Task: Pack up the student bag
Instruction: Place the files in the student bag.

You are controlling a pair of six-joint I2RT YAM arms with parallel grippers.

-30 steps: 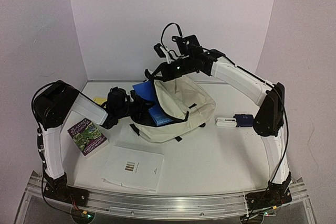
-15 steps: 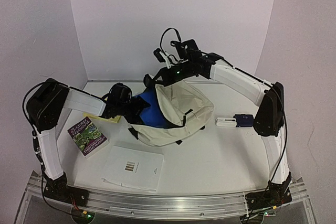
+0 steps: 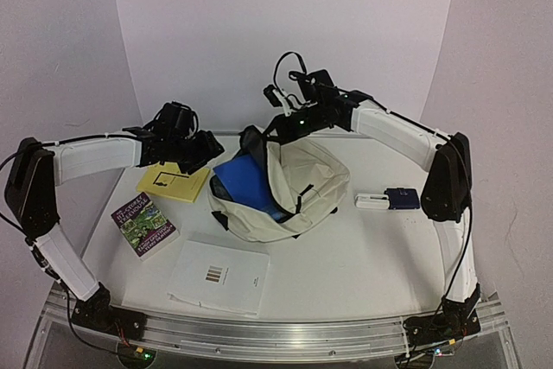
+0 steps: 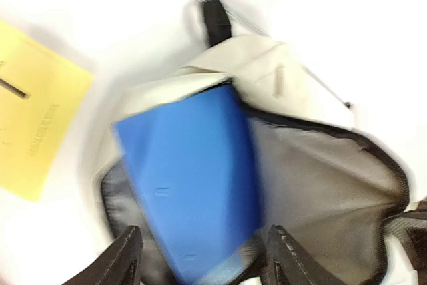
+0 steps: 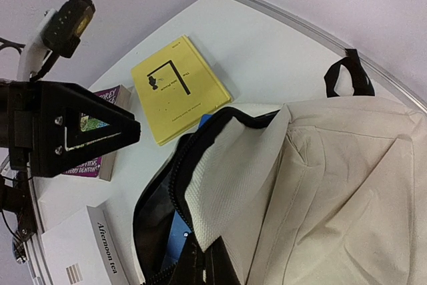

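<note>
The student bag (image 3: pixel 298 192) lies mid-table, cream with a black zipper, its mouth held open toward the left. My right gripper (image 3: pixel 276 125) is shut on the upper edge of the opening (image 5: pixel 220 185), lifting it; the fingertips (image 5: pixel 207 268) pinch the zipper rim. A blue book (image 3: pixel 246 183) stands slanted in the mouth, half inside against the grey lining (image 4: pixel 320 185). My left gripper (image 3: pixel 206 149) hovers open just left of the bag, above the blue book (image 4: pixel 190 178), and its fingers (image 4: pixel 127 258) hold nothing.
A yellow book (image 3: pixel 173 181) lies left of the bag, a purple and green book (image 3: pixel 144 225) nearer the front left, a white book (image 3: pixel 220 276) at the front. A small white and blue item (image 3: pixel 389 199) sits right of the bag.
My left gripper opened, let go of the blue book in the bag's mouth and drew back up and to the left, uncovering the yellow book. The right gripper kept its hold on the rim.
</note>
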